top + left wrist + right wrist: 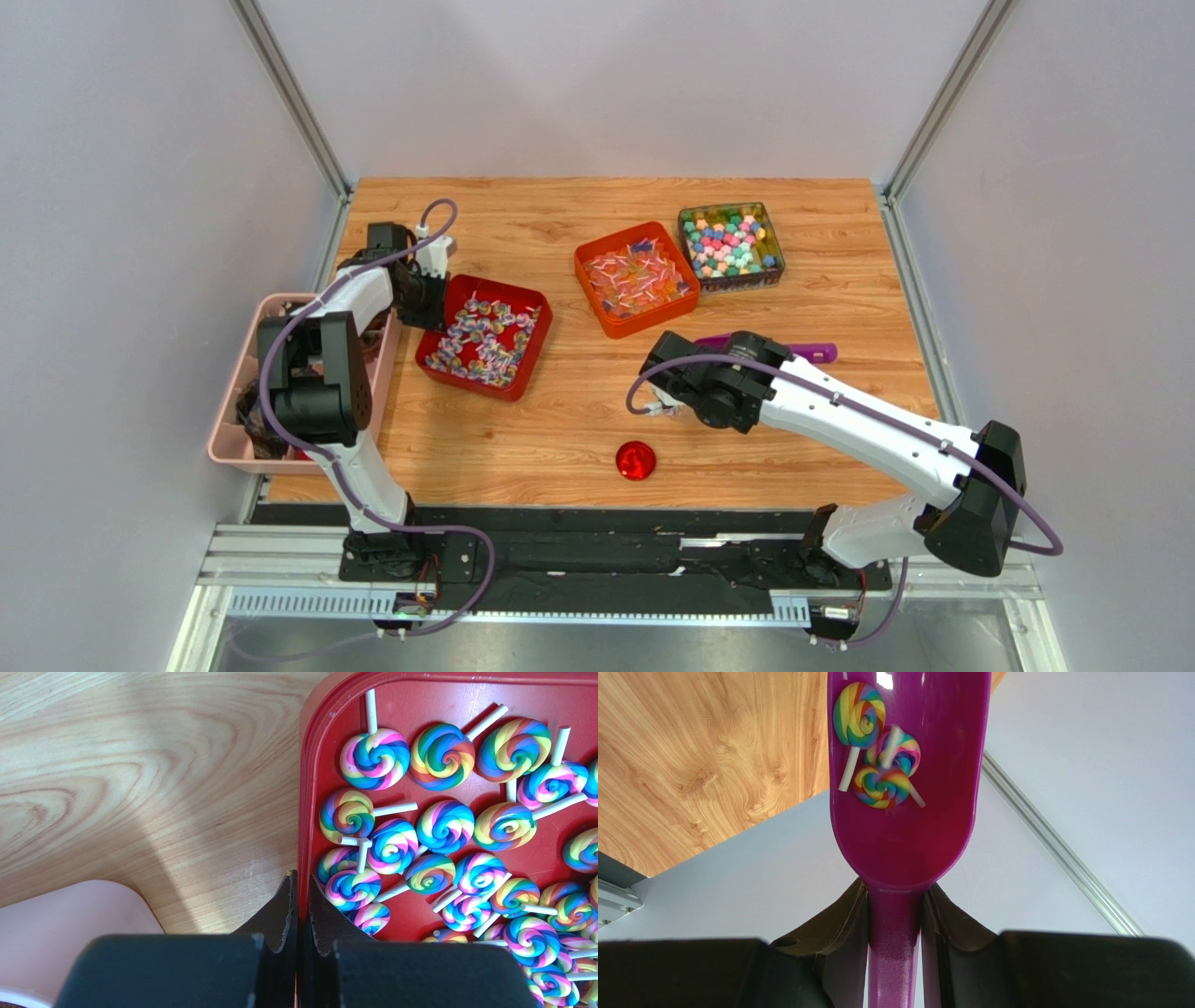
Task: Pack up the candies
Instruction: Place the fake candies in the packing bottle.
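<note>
The wooden desk carries everything. A pink bin sits at its edge, just left of the red tray. To the right of the red tray stands an orange tray, and further right a clear box of pastel balls. A small red lid lies alone, right of the red tray and nearer the arm bases.

I judge the packing is only at the beginning. Nearly all the candies, rainbow lollipops, lie in the red tray. Only three are in the purple scoop, which is in the air to the right of the red tray.

The left tool is fully closed and pinches the rim of the red tray. The right tool clamps the scoop's handle between nearly closed fingers.
</note>
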